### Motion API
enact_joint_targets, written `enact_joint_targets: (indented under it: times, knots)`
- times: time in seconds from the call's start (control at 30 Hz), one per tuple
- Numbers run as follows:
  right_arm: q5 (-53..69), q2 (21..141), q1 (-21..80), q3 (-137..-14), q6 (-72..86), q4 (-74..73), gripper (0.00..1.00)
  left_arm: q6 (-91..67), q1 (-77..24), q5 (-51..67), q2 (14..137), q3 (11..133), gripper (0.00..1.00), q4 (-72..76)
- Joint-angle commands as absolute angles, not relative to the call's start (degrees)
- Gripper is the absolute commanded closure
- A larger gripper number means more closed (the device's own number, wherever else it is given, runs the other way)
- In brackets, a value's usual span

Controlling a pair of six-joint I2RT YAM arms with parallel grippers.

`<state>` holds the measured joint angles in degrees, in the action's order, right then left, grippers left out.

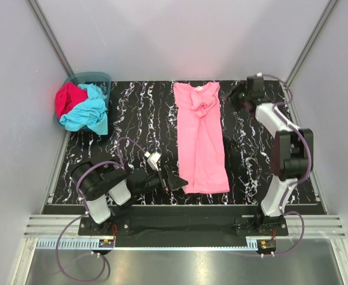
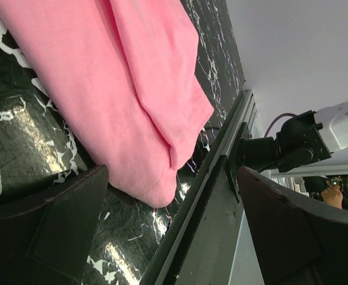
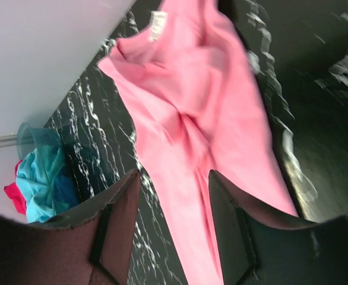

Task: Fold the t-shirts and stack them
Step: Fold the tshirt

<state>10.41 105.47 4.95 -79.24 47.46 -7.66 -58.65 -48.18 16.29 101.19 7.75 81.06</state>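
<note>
Left tool [image 1: 179,181]: released, jaws spread wide and nothing between them, down low at the near edge of the worktop [image 1: 132,119].
Just ahead of it: the near left hem corner of the pink t-shirt [image 1: 201,142], close to the fingertips but apart from them.
Right tool [image 3: 171,196]: released too, jaws parted and empty, up over the far right side beside the collar end.
Pink t-shirt: a long narrow strip down the middle of the worktop, sides folded in, bunched at the far end, white neck label [image 3: 157,25] showing.
Turquoise t-shirt [image 1: 91,113]: heaped in the basket [image 1: 97,77], far left corner.
Red t-shirt [image 1: 67,98]: crumpled beside the turquoise one, same basket.
</note>
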Motion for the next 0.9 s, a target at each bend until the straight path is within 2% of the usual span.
enact_joint_targets:
  times: [0.0, 0.27, 0.6, 0.87]
  knots:
    - [10.37, 116.08, 7.12, -98.46, 44.03, -18.86, 0.44, -55.90, -48.78, 16.09, 101.17, 4.23, 0.01, 88.86]
    - [8.71, 137.00, 8.44, -121.61, 42.11, -30.93, 0.47, -54.24, -48.78, 10.29, 94.85, 1.50, 0.01, 80.52]
    - [8.79, 140.10, 8.79, -123.31, 40.52, -32.70, 0.48, -48.08, -48.78, 3.96, 78.49, 3.86, 0.01, 57.76]
    - [8.53, 139.05, 9.93, -123.48, 39.73, -32.08, 0.49, -49.22, -48.95, 3.52, 80.77, 3.95, 0.01, 59.07]
